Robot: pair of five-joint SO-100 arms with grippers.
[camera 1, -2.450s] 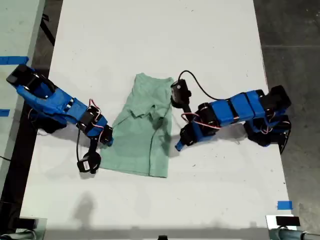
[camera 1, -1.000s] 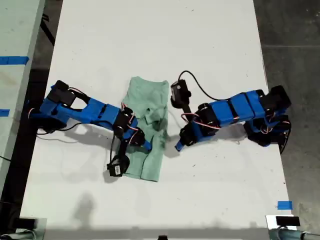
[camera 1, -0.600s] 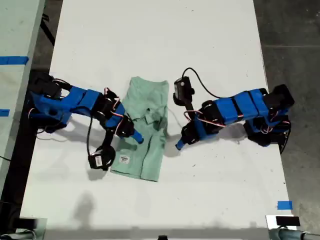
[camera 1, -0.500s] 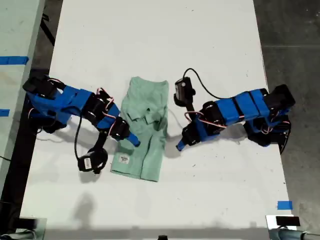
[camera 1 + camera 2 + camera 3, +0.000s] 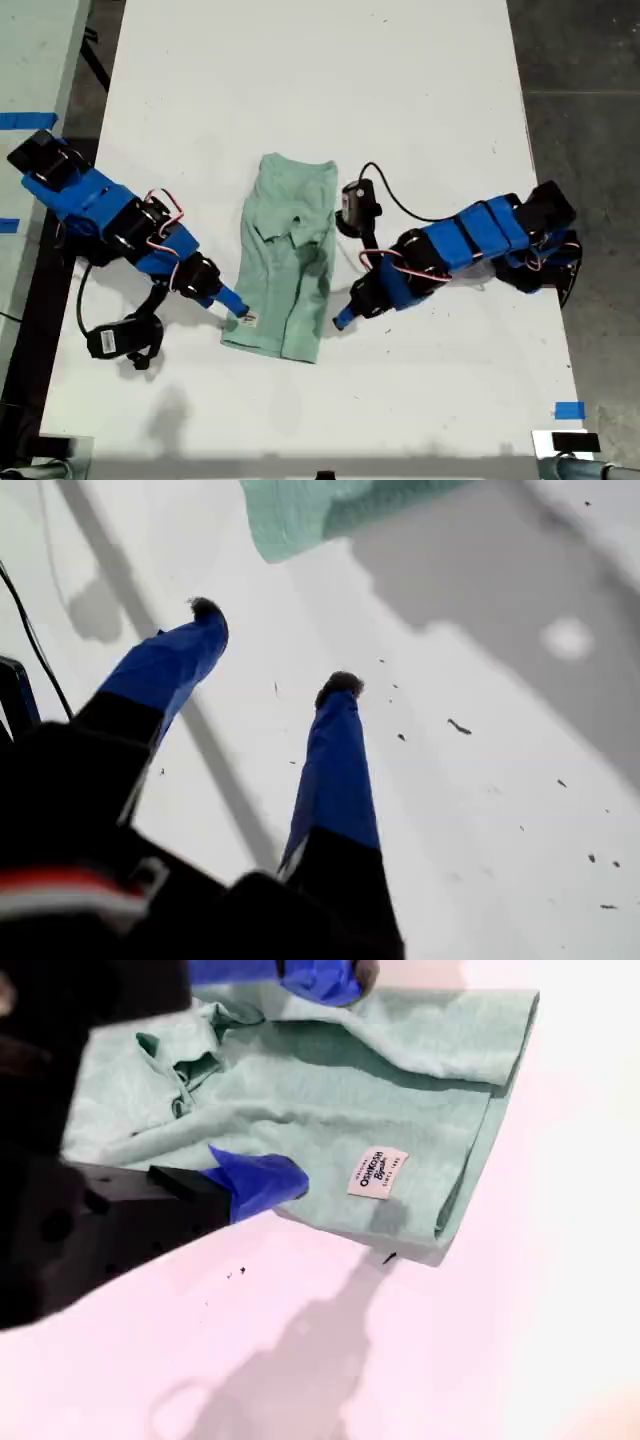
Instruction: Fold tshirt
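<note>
**Side fold laid, both grippers off the cloth**

Exterior view: the tshirt (image 5: pixel 285 260) now lies mid-table as a narrow upright strip. Its side on the exterior view's left has been turned over onto the body since a couple of seconds ago, and a small white tag (image 5: pixel 248 319) now faces up near the lower corner. Our second gripper (image 5: pixel 236 306), which was reaching across the cloth a second ago, has drawn back to that corner's edge. Our first gripper (image 5: pixel 342 320) has dropped towards the hem on the exterior view's right. We judge the lengthwise fold done and the crosswise fold still to come. The white table (image 5: pixel 300 80) is flat and matte.

First wrist view: our first gripper (image 5: pixel 272 648) is spread wide and holds nothing. Its blue fingers taper to dark tips above the speckled table (image 5: pixel 480 780). One soft, rounded corner of the tshirt (image 5: pixel 300 510) shows beyond them.

Second wrist view: our second gripper (image 5: pixel 325 1075) is also released, with one finger at the cloth's near edge and the other over it. The tshirt (image 5: pixel 400 1090) is a fine, pale mint knit, doubled at its edges and rumpled at the collar. The tag (image 5: pixel 377 1172) is printed with small text.
</note>
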